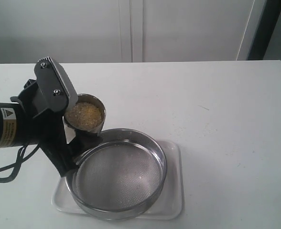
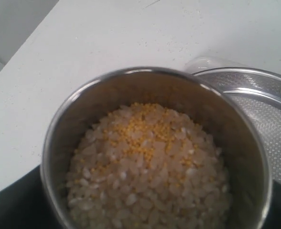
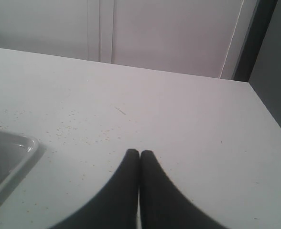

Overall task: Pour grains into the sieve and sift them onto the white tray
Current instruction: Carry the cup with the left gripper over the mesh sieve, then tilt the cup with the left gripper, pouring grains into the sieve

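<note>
A small steel cup (image 1: 85,116) heaped with grains (image 2: 147,164), whitish rice-like ones with fine yellow ones on top, is held in my left gripper (image 1: 78,136), which is shut on the cup. A dark finger (image 2: 9,205) shows beside the cup wall. The cup hangs just beyond the far-left rim of the sieve (image 1: 119,174), whose mesh (image 2: 274,133) shows only a few specks. The sieve rests on the white tray (image 1: 174,200). My right gripper (image 3: 139,153) is shut on nothing, well above bare table to the right of the tray's corner (image 3: 16,148); it is outside the exterior view.
The left arm's black body and cable (image 1: 6,126) lie along the table's left side. Loose granules (image 3: 73,125) are scattered on the white table (image 1: 226,119) beside the tray. A white wall with a panel seam (image 1: 131,28) runs behind the table's far edge.
</note>
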You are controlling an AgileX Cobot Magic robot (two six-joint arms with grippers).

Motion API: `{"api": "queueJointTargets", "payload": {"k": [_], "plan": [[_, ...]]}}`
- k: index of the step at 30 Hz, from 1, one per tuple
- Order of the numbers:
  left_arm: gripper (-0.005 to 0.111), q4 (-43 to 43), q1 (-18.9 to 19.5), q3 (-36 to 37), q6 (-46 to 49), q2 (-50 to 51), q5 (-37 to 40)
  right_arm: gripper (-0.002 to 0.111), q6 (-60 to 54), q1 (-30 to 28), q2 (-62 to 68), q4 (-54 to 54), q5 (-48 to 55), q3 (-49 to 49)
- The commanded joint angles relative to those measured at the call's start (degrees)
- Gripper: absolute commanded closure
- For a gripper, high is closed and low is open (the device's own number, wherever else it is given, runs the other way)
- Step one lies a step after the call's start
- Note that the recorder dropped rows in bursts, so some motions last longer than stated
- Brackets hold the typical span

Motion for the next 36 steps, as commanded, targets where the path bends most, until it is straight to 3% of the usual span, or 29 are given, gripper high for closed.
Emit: {"api": "queueJointTargets", "payload": {"k": [1, 5, 14, 25, 36], "plan": [[0.107, 0.0, -0.4, -0.5, 3.7, -0.3, 0.4, 0.108, -0.3, 0.0, -0.4, 0.0, -0.3, 0.3], [0.107, 0.0, -0.7, -0.5, 5.9, -0.3, 0.5, 0.108, -0.3, 0.0, -0.4, 0.0, -0.3, 0.3], [0.107, 0.0, -6.0, -0.5, 13.9, -0.3, 7.0, 0.108, -0.3, 0.0, -0.4, 0.0, -0.3, 0.3], [0.107, 0.0, -6.1, -0.5, 20.5, -0.3, 8.0, 0.108, -0.3, 0.0, -0.4, 0.0, -0.3, 0.3], [0.107, 0.0, -6.1, -0.5, 33.6, -0.3, 7.1, 0.108, -0.3, 0.0, -0.4, 0.0, -0.3, 0.3]]}}
